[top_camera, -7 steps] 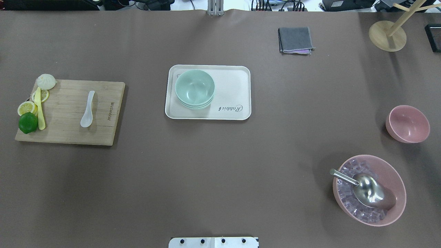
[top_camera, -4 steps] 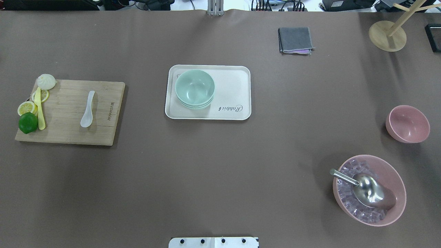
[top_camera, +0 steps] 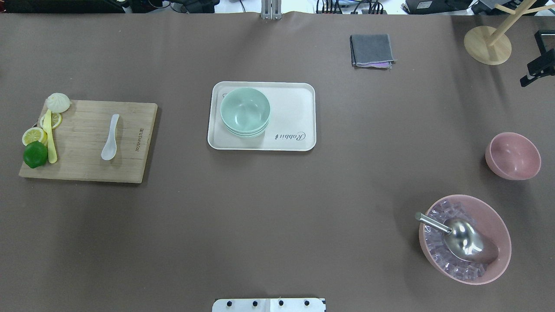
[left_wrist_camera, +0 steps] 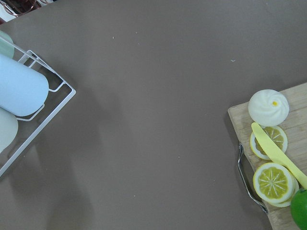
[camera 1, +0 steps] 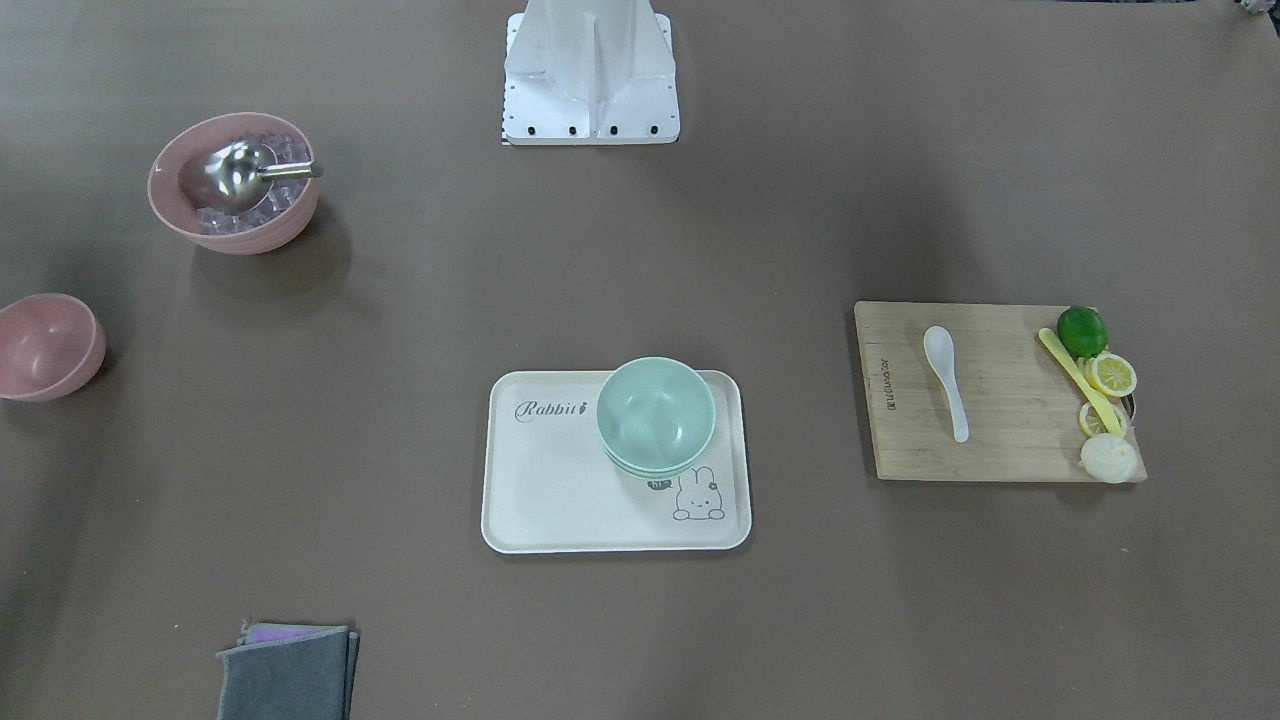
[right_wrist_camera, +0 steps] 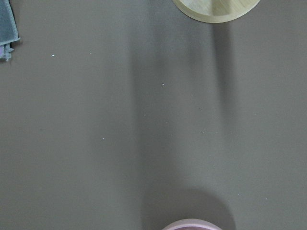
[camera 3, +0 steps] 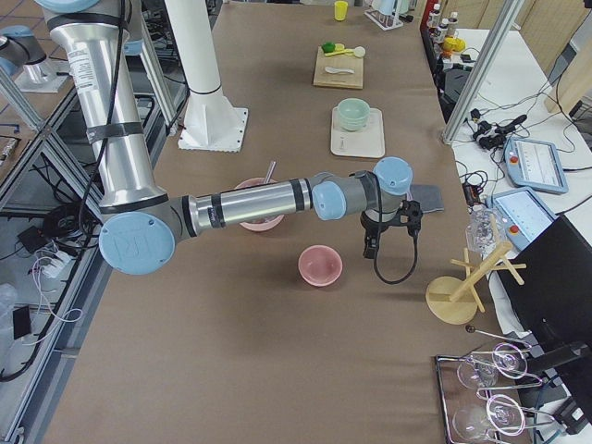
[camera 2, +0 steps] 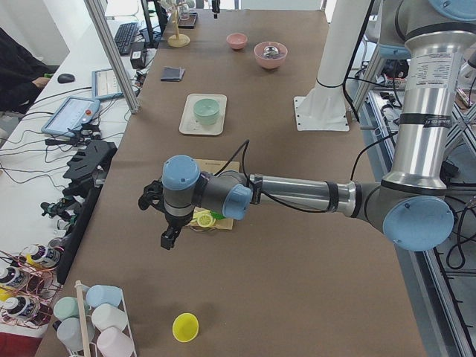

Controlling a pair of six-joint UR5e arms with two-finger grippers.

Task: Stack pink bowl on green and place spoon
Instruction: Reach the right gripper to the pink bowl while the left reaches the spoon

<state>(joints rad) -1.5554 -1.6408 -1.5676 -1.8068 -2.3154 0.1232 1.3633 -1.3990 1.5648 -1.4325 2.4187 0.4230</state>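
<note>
The small pink bowl (top_camera: 513, 156) stands empty at the table's right, at the left in the front view (camera 1: 45, 347). The stacked green bowls (top_camera: 245, 112) sit on a white tray (top_camera: 295, 108) at mid-table. The white spoon (top_camera: 110, 138) lies on a wooden cutting board (top_camera: 86, 164) at the left. My right gripper (camera 3: 372, 252) hangs above bare table beyond the pink bowl; only a black part of it (top_camera: 537, 69) shows overhead, but it is open. My left gripper (camera 2: 169, 239) hovers left of the board; it is open.
A large pink bowl (top_camera: 498, 260) of ice cubes holds a metal scoop (top_camera: 464, 238). A grey cloth (top_camera: 373, 50) and a wooden stand (top_camera: 488, 45) are at the back right. Lime, lemon slices, a bun (left_wrist_camera: 268, 107) and a yellow knife lie on the board's edge. A cup rack (left_wrist_camera: 53, 103) is left.
A black part of my right gripper has come into the overhead view at the right edge. The bowls, spoon and tray have not moved.
</note>
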